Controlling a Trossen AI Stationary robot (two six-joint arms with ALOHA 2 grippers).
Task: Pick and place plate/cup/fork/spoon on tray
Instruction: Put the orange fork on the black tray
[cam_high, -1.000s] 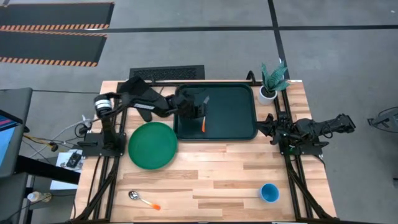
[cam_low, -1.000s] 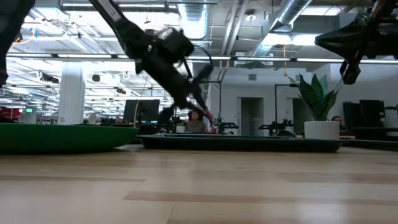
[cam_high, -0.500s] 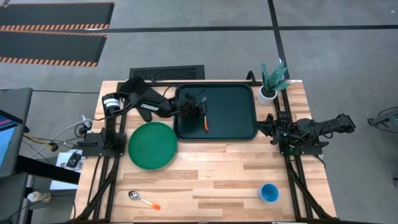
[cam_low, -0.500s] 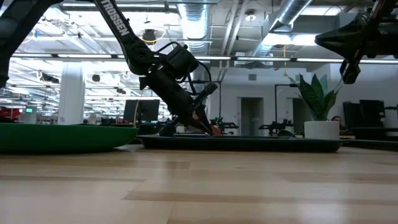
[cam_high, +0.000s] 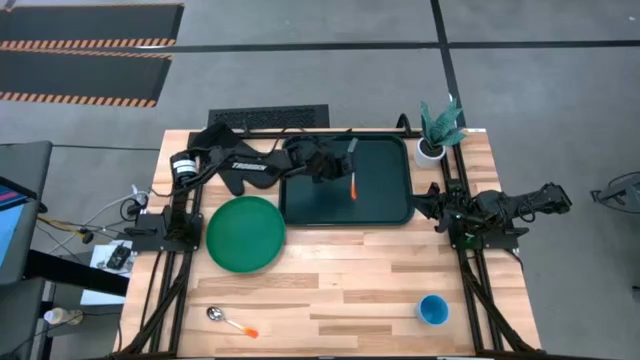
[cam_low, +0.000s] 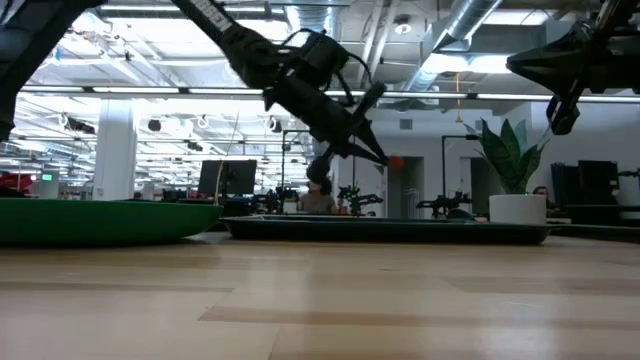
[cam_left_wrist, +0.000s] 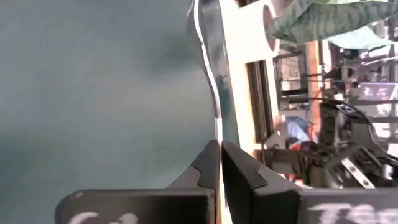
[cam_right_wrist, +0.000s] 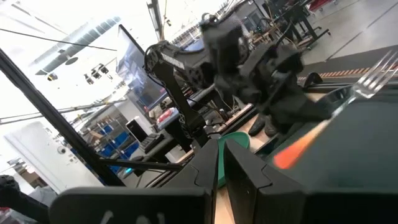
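Observation:
My left gripper (cam_high: 345, 167) is shut on the fork (cam_high: 353, 187) above the dark tray (cam_high: 395, 205). The fork has an orange handle and silver tines (cam_high: 352, 147). It also shows in the low view (cam_low: 396, 160) and in the right wrist view (cam_right_wrist: 298, 148). The green plate (cam_high: 245, 233) lies on the table to the left of the tray. The spoon (cam_high: 230, 321) lies near the front left edge. The blue cup (cam_high: 433, 309) stands at the front right. My right gripper (cam_high: 437, 205) waits, slightly open, at the table's right side. My left gripper pinches the fork about its middle (cam_high: 352, 174), just above the orange handle, between its two fingers. The fingers come from the table's left, slanting down, and lie across the fork. The fork is lifted clear of the tray, tines toward the far edge, handle toward the near edge.
A white pot with a green plant (cam_high: 435, 130) stands at the tray's far right corner. A black mitt-like thing (cam_high: 232, 180) lies left of the tray under the left arm. Bare wood (cam_high: 340, 280) lies between the plate and the cup.
My left gripper, shut on the fork, has risen from the tray's floor and gone toward the table's right, over the tray's middle. The fork has been lifted clear of the tray and carried along.

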